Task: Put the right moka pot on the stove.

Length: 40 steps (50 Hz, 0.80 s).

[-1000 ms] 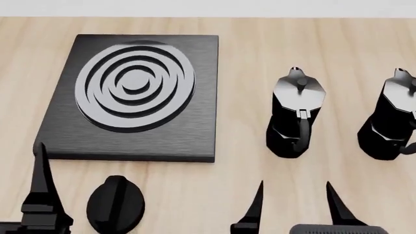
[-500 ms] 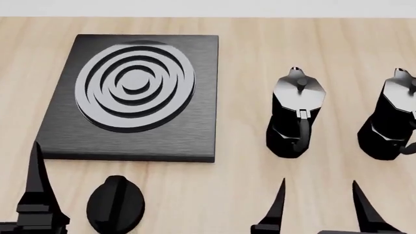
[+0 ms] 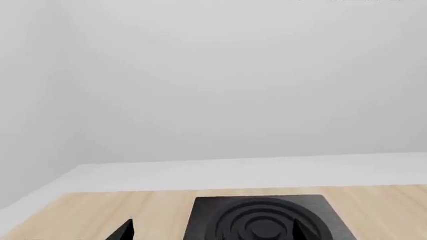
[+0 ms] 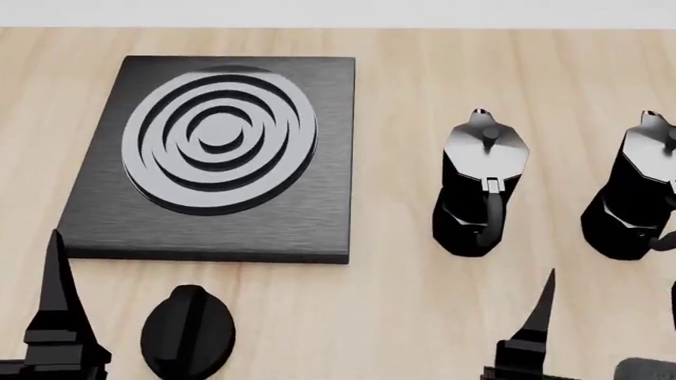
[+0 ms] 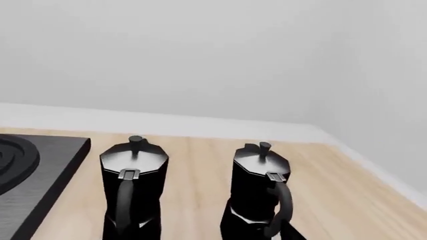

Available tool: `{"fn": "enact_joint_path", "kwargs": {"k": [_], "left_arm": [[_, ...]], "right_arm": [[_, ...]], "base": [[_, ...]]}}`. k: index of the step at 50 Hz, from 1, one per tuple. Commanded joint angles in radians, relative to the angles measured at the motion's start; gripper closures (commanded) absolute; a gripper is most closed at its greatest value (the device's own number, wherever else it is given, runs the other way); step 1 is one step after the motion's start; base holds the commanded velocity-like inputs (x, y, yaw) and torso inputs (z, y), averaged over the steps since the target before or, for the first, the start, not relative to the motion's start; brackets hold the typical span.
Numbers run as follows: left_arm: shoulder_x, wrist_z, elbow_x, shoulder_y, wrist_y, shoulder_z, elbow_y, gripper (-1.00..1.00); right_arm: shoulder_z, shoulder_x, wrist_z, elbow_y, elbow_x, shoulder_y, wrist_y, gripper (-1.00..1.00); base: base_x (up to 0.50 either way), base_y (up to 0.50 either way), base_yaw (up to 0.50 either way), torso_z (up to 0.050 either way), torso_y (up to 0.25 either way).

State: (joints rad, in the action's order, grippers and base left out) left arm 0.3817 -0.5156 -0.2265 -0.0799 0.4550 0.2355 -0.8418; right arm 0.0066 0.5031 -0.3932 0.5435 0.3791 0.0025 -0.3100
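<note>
Nearest the robot, head view: right gripper (image 4: 607, 317) sits at the bottom right edge w/ only 1 finger (image 4: 536, 317) fully in frame, the other cut off at the picture's border. Spread wide by the look of it, nothing between the jaws. Left gripper (image 4: 58, 317) is at the bottom left; only 1 finger shows there, but the left wrist view shows 2 tips well apart, so it's open and empty too. Round dial knob (image 4: 188, 331) lies just beside it on the wood table (image 4: 401, 301).

Key relation: the right moka pot (image 4: 634, 194) stands upright ahead of the right gripper and a bit to its right, handle turned toward the robot. Its long axis is vertical. Right arm is clearly the nearer one; left arm is well apart, across the table.

2nd pot (image 4: 480, 186) stands between the target and the stove (image 4: 317, 214), so I judge the carry leftward has to clear it.

Farthest: stove at the far left, burner bare.

No brands, labels or writing readable anywhere.
</note>
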Motion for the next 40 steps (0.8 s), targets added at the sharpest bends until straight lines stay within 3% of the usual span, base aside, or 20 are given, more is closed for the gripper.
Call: {"fn": "enact_joint_path", "kwargs": {"k": [1, 24, 40], "left_arm": [[0.0, 0.005, -0.021, 0.008, -0.021, -0.008, 0.005, -1.0], [0.008, -0.018, -0.001, 0.003, -0.008, 0.004, 0.001, -1.0], [0.009, -0.024, -0.011, 0.008, -0.021, -0.005, 0.005, -1.0]], "right_arm": [[0.076, 0.048, -0.008, -0.011, 0.033, 0.015, -0.029, -1.0], [0.162, 0.055, 0.048, -0.164, 0.111, 0.079, 0.026, -1.0], [0.146, 0.064, 0.123, -0.305, 0.167, 0.182, 0.013, -1.0]], "base": [[0.0, 0.0, 0.0, 0.0, 0.0], [0.0, 0.0, 0.0, 0.0, 0.0], [0.0, 0.0, 0.0, 0.0, 0.0]]}}
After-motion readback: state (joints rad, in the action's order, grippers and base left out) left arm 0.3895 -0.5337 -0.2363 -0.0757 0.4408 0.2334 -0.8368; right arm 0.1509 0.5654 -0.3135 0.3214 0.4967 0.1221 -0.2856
